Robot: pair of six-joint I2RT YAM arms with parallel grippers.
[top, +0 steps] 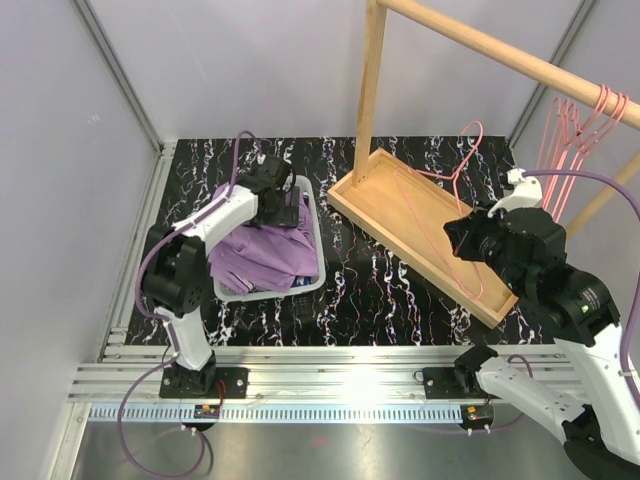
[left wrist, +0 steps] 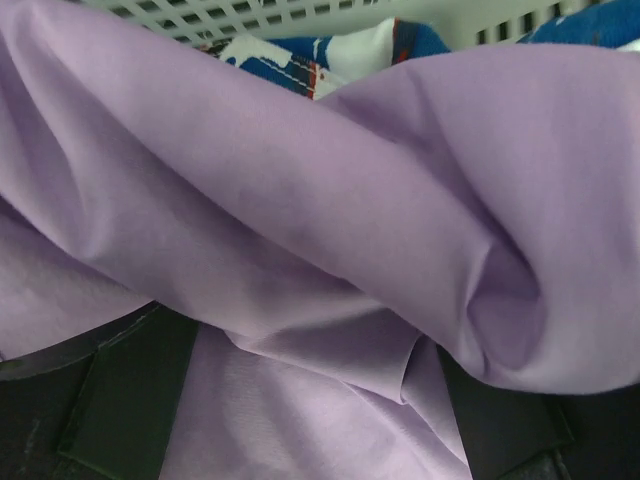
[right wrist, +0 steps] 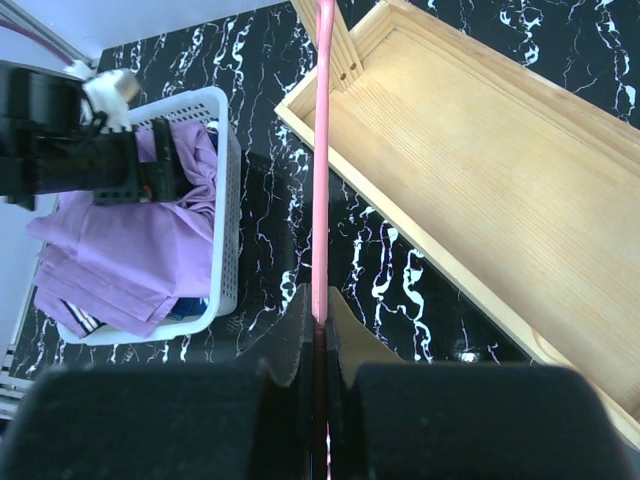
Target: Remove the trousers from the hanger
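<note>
On my screen the biggest thing is the black marbled table (top: 395,288), and on it stands the wooden rack (top: 370,90) with its long tray (top: 400,205) as a base. To the left of the tray, apart from it, is the white basket (right wrist: 228,220). Both trousers lie inside this basket: the lilac trousers (top: 260,260) on top, hanging a little over the near rim, and the blue trousers (left wrist: 300,65) below, showing at the near end. My left gripper (top: 284,205) is down in the basket, its fingers (left wrist: 120,400) wide apart, with lilac cloth lying loose between them. My right gripper (right wrist: 320,345) is above the near end of the tray and is clenched on the wire of one pink hanger (top: 455,190), which carries no cloth. Some other pink hangers (top: 585,125) hang on the rail.
</note>
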